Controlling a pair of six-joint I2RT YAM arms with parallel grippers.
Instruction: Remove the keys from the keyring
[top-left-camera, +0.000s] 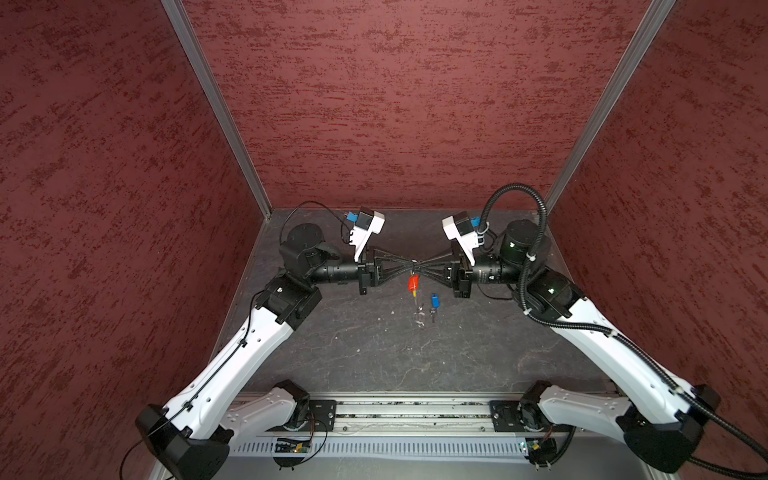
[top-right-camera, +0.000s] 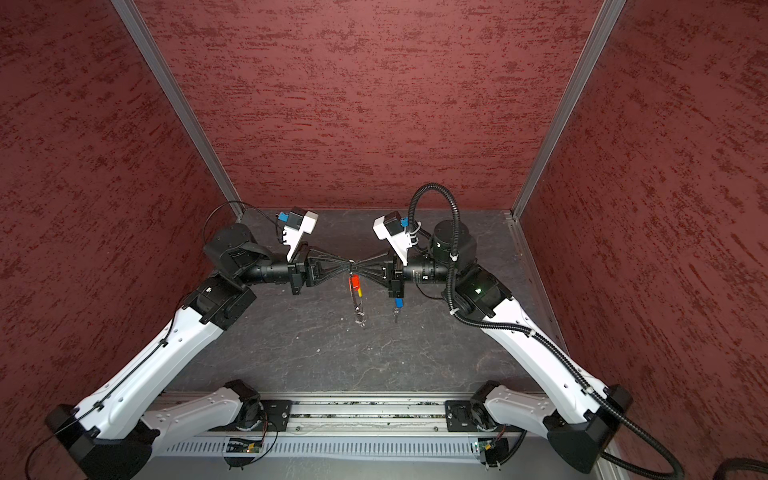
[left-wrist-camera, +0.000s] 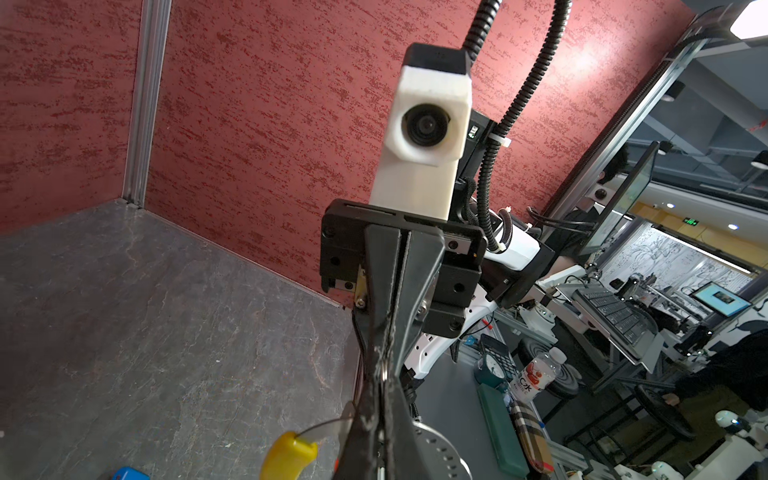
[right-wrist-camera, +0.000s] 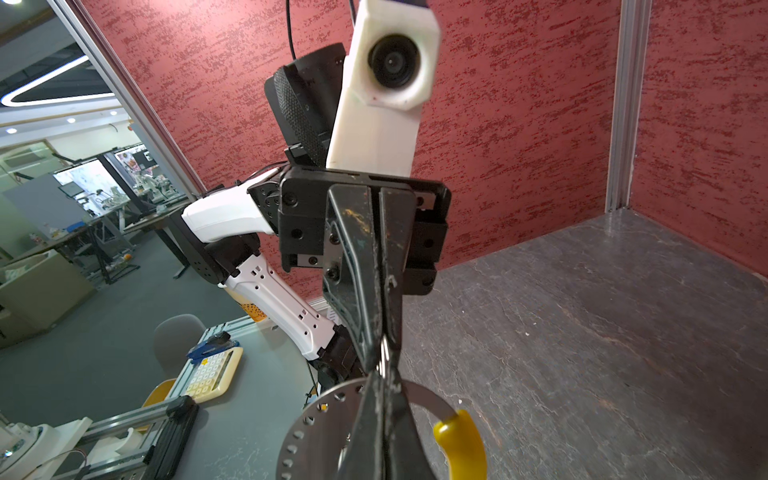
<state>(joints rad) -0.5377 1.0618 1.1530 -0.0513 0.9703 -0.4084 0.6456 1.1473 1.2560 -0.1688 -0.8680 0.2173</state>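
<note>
Presently left fingers (top-left-camera: 406, 264) and right fingers (top-left-camera: 424, 266) meet tip to tip, both clamped on the keyring (right-wrist-camera: 459, 440) above the worktop (top-left-camera: 353, 353). From it hangs the red key (top-left-camera: 412, 284); the blue key (top-left-camera: 434, 300) lies loose below. Likely risk: the thin wire slips out under opposing pull.

White arms (top-left-camera: 239, 359), black joints (top-left-camera: 291, 299)
</note>
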